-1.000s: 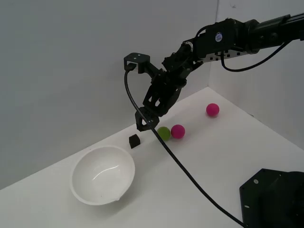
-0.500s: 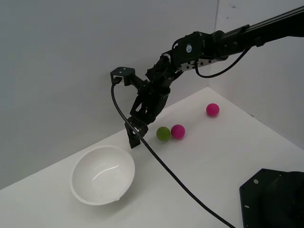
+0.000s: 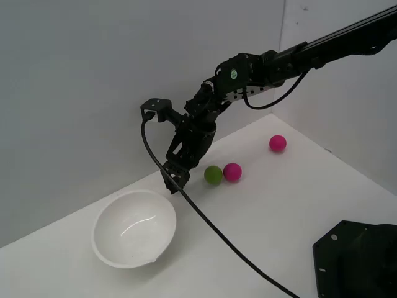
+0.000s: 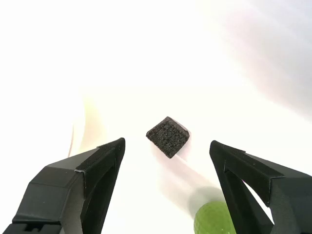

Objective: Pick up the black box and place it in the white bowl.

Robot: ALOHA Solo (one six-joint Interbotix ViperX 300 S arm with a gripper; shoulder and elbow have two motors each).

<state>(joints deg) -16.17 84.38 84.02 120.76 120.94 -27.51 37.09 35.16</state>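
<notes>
Lowered since earlier: gripper (image 4: 167,151) | jaws spread astride black box (image 4: 168,137); untouched

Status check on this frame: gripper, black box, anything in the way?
Gripper open, low over table. Black box on table between fingers, ungrasped. Green ball beside it; white bowl empty.

Colour rundown: the black box (image 4: 167,137) is matte black with a grainy, speckled foam look. The bowl (image 3: 134,228) is glossy white on a white table (image 3: 273,211). One ball (image 3: 213,175) is lime green, two balls (image 3: 232,172) (image 3: 278,143) are hot pink. Gripper (image 4: 168,161) and cable (image 3: 211,223) are plain black, walls grey-white.
</notes>
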